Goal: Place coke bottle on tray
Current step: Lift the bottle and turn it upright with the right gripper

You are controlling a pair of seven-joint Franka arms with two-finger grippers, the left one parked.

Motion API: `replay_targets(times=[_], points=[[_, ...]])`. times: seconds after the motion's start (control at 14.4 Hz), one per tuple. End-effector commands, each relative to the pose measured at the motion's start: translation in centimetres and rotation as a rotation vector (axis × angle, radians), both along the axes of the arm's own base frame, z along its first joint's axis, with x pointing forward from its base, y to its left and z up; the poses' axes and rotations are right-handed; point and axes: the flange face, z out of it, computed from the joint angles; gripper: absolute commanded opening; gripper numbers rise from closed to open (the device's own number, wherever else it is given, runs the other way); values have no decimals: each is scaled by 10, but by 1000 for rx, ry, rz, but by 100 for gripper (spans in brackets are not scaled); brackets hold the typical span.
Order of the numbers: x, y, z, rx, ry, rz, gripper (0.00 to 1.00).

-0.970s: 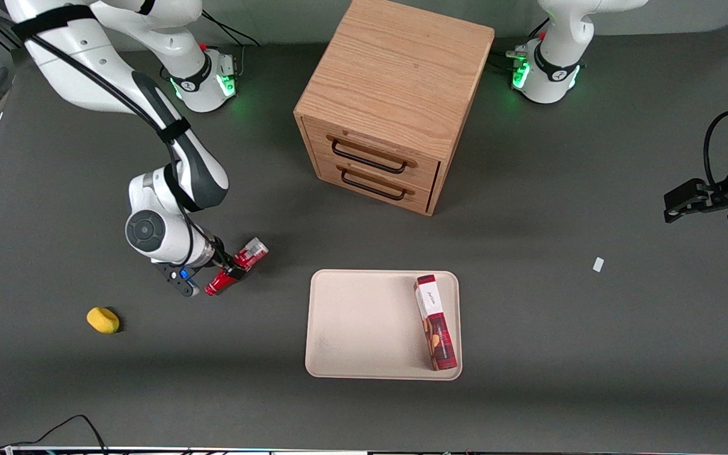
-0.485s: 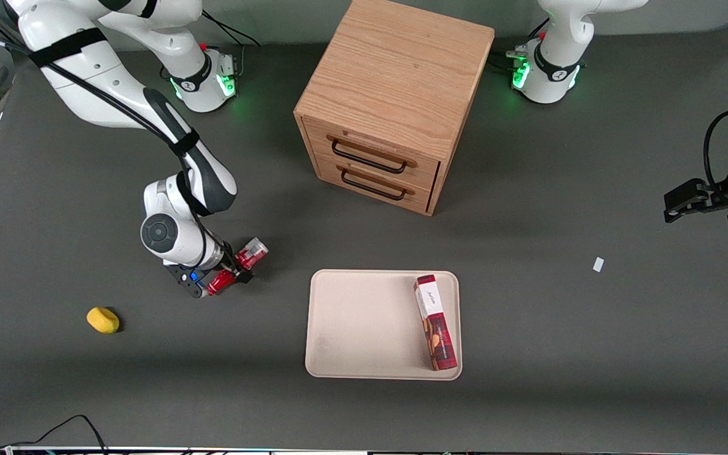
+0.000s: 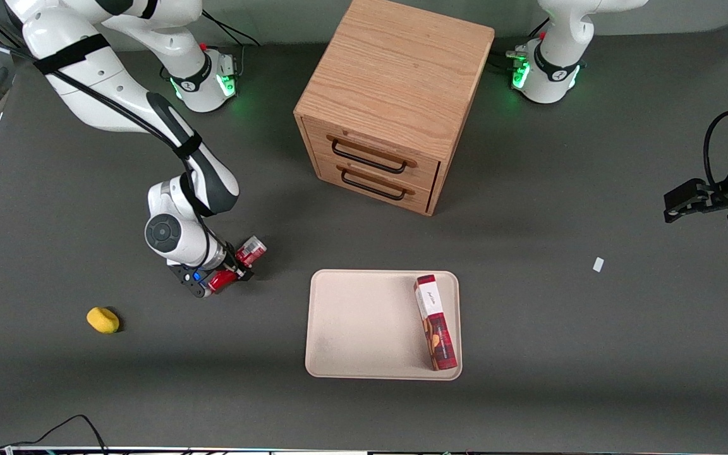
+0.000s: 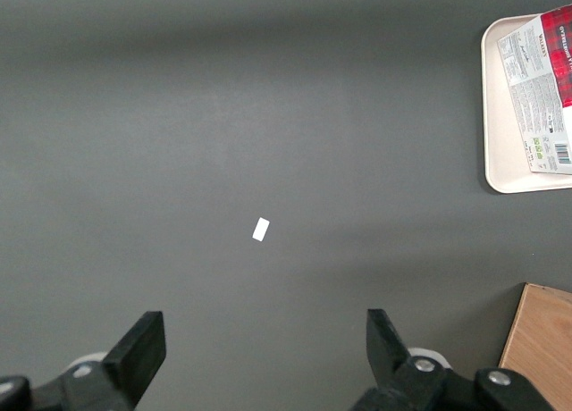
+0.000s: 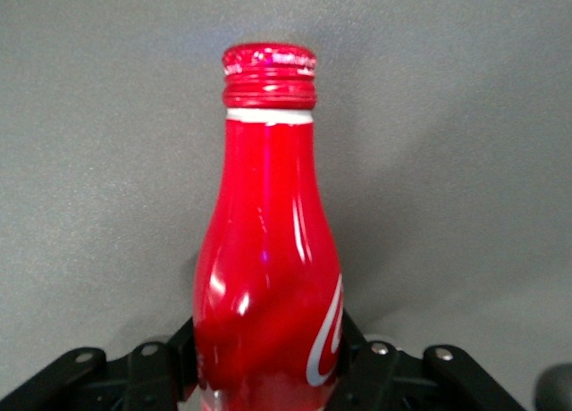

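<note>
The coke bottle [image 3: 237,266] is red with white script and a red cap [image 5: 269,61]. My gripper [image 3: 232,270] is shut on the coke bottle's lower body [image 5: 268,277], a black finger [image 5: 181,348] pressed to each side. The bottle lies slantwise, its silvery base end [image 3: 255,246] pointing toward the cabinet. It lies on the table beside the tray [image 3: 364,322], toward the working arm's end of the table, apart from it. The cream tray lies flat and also shows in the left wrist view [image 4: 497,116].
A red-and-white snack box [image 3: 436,322] lies along one side of the tray. A wooden two-drawer cabinet [image 3: 395,107] stands farther from the camera than the tray. A yellow object [image 3: 103,320] and a white scrap [image 3: 598,265] lie on the table.
My gripper has moved a little toward the tray and closed on the coke bottle, and the bottle still lies flat, almost as before.
</note>
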Motion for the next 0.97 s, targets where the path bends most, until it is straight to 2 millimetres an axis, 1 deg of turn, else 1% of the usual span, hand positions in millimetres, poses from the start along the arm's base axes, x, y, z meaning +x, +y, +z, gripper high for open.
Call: replay_targets(times=[0.0, 0.14, 0.21, 0.35, 0.49, 0.62, 0.69, 0.76, 0.9], points=[[3, 1, 6, -8, -24, -13, 0], [6, 1, 16, -8, -37, -5, 0], [11, 1, 26, -7, -50, 1, 0], [25, 0, 59, -22, -46, 9, 0], [45, 1, 101, -35, -38, 31, 0], [67, 4, 149, -37, -57, 64, 0], [77, 11, 174, -30, -79, 95, 0], [84, 27, 199, -15, -111, 159, 0], [101, 38, 239, 1, -171, 284, 0]])
